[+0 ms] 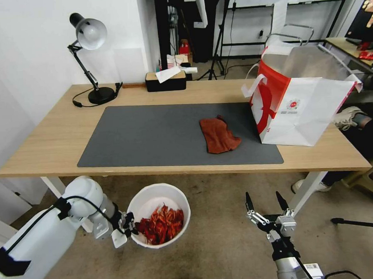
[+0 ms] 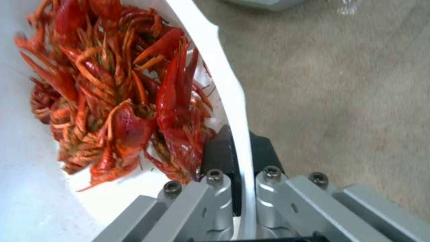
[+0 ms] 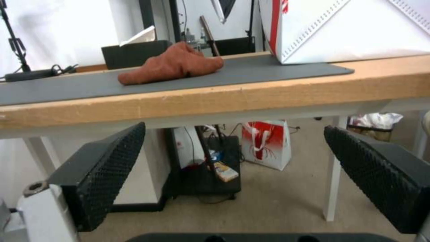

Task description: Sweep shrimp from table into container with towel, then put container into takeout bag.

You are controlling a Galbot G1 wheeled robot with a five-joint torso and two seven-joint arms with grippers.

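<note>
Below the near edge of the table (image 1: 49, 142), left side: the left gripper (image 1: 123, 228), jaws clamped on the wall of the container (image 1: 172, 194). The left wrist view shows one finger inside the bowl and one outside, the white rim pinched between them. Held low, beneath tabletop level and just off the front edge, a position that suits catching what is pushed over the edge.

Container contents: the shrimp (image 1: 161, 224), a heap of red-orange shells lying against the gripper side of the bowl, close to the inner finger (image 2: 219, 151). None is visible on the tabletop or the mat, so the sweeping step appears complete.

On the dark grey mat (image 1: 153, 137), right of centre: the towel (image 1: 218, 134), rust-red, crumpled, released, touching neither gripper. It lies just beside the bag.

Right end of the table: the takeout bag (image 1: 310, 108), white with red side panel, upright, mouth open upward, handles standing clear. One bottom corner rests on the mat. The open mouth leaves room for a bowl lowered from above.

Below the table edge, right side: the right gripper (image 1: 265, 204), jaws spread wide, holding nothing, pointed up toward the front edge of the table. Its wrist view looks at the table's underside edge and across to the towel. Idle.

Back of the table: desk lamp (image 1: 90, 44) at the left, black tissue box (image 1: 165, 80) at centre. Neither is in the way.

Remaining, by judgement: lift the container level to keep the shells in, carry it across to the bag.
</note>
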